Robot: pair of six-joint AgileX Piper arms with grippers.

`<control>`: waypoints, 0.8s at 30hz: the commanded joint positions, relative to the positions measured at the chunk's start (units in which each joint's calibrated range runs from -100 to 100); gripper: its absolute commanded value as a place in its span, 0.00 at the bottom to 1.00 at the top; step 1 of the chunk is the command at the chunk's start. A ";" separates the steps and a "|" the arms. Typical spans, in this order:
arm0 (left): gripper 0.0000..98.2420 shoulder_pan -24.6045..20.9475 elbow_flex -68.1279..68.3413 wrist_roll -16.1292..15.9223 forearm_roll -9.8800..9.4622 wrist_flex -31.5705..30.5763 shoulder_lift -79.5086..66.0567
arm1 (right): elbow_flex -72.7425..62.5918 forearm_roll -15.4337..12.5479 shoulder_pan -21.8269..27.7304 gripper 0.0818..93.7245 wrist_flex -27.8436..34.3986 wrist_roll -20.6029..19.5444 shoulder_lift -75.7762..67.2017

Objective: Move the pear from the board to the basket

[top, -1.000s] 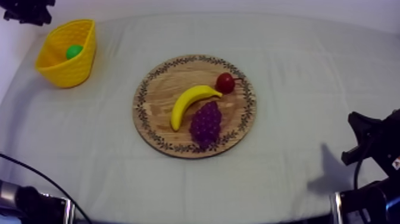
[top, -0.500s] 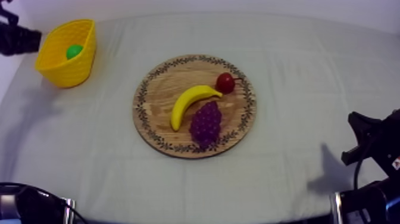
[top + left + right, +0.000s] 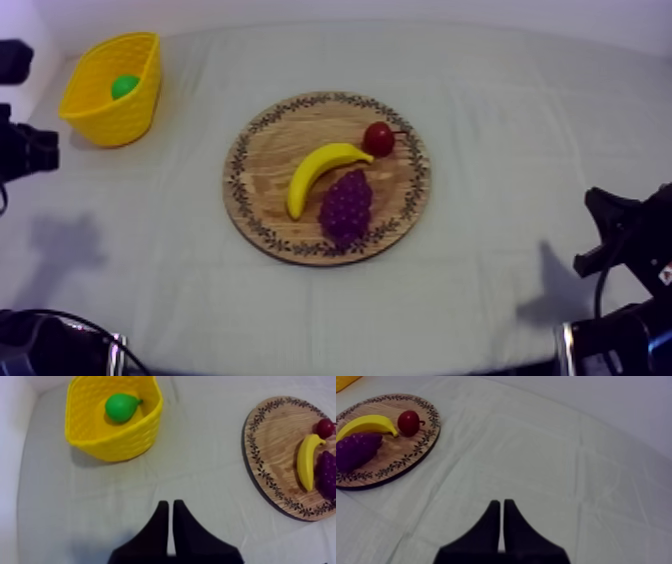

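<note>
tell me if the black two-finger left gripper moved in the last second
Yes. In the top view the left gripper has moved from beyond the yellow basket toward the near edge, now alongside it.

Table [image 3: 560,110] fully under grey-white cloth [image 3: 180,230], matte, no pattern. Fold creases [image 3: 579,471] cross cloth in rough grid, plus light wrinkles. Far edge of cloth curves, meets plain pale wall [image 3: 330,10]; from right wrist view I read it as faint lilac-grey, bare. Pale strip [image 3: 12,476] past cloth's left edge: can't tell wall or cloth drop. Light soft, even, no glare. Two blurry grey shadows on cloth: one at left [image 3: 65,245], one at lower right [image 3: 545,290].
</note>
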 commanded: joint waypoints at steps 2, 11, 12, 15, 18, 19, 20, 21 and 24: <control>0.00 0.22 5.76 -1.93 0.70 -1.72 -12.46 | -0.05 -0.01 0.00 0.00 0.04 0.00 -0.04; 0.00 0.25 19.39 -7.48 2.55 -5.61 -31.80 | -0.05 -0.01 0.00 0.00 0.04 0.00 -0.04; 0.00 0.23 20.59 -7.82 2.54 -5.53 -33.79 | -0.05 -0.01 0.00 0.00 0.04 0.00 -0.04; 0.00 0.10 22.92 -7.93 2.53 -5.85 -38.63 | -0.05 -0.01 0.00 0.00 0.04 0.00 -0.04; 0.00 -0.24 23.89 -7.20 2.35 -6.36 -41.75 | -0.05 -0.01 0.00 0.00 0.04 0.00 -0.04; 0.00 -0.35 24.37 -7.30 2.30 -6.69 -42.61 | -0.05 -0.01 0.00 0.00 0.04 0.00 -0.04; 0.00 -0.43 24.98 -7.96 2.46 -7.55 -43.22 | -0.05 -0.01 0.00 0.00 0.04 0.00 -0.04; 0.00 -0.46 26.04 -8.83 2.73 -8.78 -43.64 | -0.05 -0.01 0.00 0.00 0.04 0.00 -0.04; 0.02 -0.46 31.68 -8.51 2.53 -14.37 -44.26 | -0.05 -0.01 0.00 0.00 0.04 0.00 -0.04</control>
